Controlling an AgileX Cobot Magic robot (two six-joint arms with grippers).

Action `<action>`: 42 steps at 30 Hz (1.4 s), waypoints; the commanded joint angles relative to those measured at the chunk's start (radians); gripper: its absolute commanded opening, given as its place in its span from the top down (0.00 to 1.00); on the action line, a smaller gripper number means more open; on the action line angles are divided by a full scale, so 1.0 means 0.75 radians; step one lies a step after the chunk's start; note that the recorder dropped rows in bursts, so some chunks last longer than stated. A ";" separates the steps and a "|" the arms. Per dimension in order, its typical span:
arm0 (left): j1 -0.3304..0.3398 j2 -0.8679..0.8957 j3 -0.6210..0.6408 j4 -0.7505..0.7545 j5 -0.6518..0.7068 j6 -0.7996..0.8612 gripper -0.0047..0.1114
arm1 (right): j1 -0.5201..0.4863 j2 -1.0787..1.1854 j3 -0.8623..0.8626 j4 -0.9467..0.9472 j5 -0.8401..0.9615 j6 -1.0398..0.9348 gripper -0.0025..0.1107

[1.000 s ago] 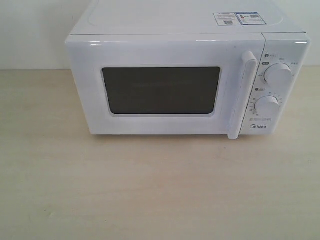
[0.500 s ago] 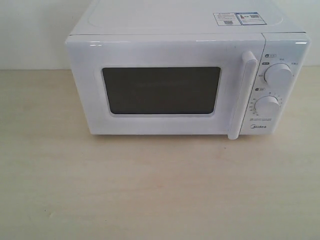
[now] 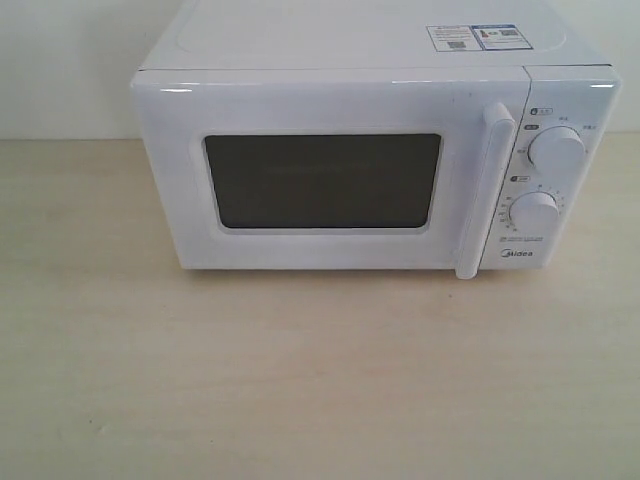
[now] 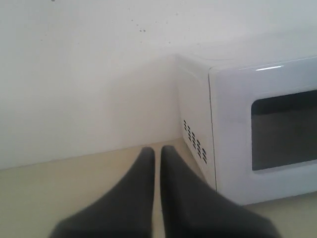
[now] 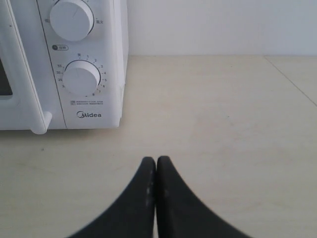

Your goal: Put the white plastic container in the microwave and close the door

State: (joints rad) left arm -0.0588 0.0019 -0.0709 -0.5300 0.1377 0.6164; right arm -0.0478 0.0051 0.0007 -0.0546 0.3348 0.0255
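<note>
The white microwave stands at the back of the pale wooden table. Its door is closed, with the dark window and the vertical bar handle facing me. The white plastic container is out of view in every frame. My left gripper hovers low over the table off the microwave's vented side, its dark fingers nearly touching and holding nothing. My right gripper is shut and empty, above the table in front of the dial panel. Neither gripper shows in the exterior view.
Two round dials sit to the right of the handle. A white wall runs behind the table and close to the microwave's vented side. Stickers lie on the microwave's top.
</note>
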 commanded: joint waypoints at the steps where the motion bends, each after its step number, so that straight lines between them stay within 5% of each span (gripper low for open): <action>1: 0.003 -0.003 0.055 -0.002 -0.142 -0.106 0.92 | -0.004 -0.007 -0.001 -0.005 -0.012 -0.003 0.98; 14: 0.003 -0.003 0.095 0.610 -0.128 -0.757 0.92 | -0.004 -0.007 -0.001 -0.005 -0.012 -0.003 0.98; 23: 0.003 -0.003 0.095 0.664 0.215 -0.730 0.92 | -0.004 -0.007 -0.001 -0.005 -0.012 -0.003 0.98; 42: 0.003 -0.003 0.095 0.669 0.214 -0.732 0.92 | -0.004 -0.007 -0.001 -0.005 -0.012 -0.003 0.98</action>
State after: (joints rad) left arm -0.0588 0.0019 -0.0038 -0.0295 0.2976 0.0630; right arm -0.0478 0.0051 0.0007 -0.0527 0.3348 0.0255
